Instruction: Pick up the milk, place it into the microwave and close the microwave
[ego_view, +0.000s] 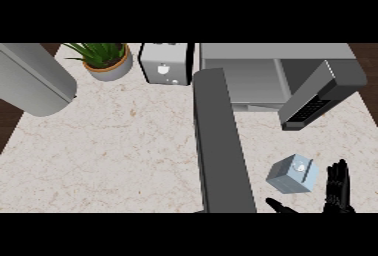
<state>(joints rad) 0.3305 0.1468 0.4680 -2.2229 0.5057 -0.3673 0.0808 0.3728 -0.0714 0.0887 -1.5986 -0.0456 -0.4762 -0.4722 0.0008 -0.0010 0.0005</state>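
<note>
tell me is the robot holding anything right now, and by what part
Nothing is held. The right hand is open beside the milk, fingers straight, not wrapped round it.

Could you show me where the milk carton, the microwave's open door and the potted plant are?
Pale blue milk carton (293, 174): head view, on its top face.
Grey microwave door with black keypad (319, 95): head view, on the door's panel.
Green plant in a grey pot (105, 60): head view, on the leaves above the pot.
</note>
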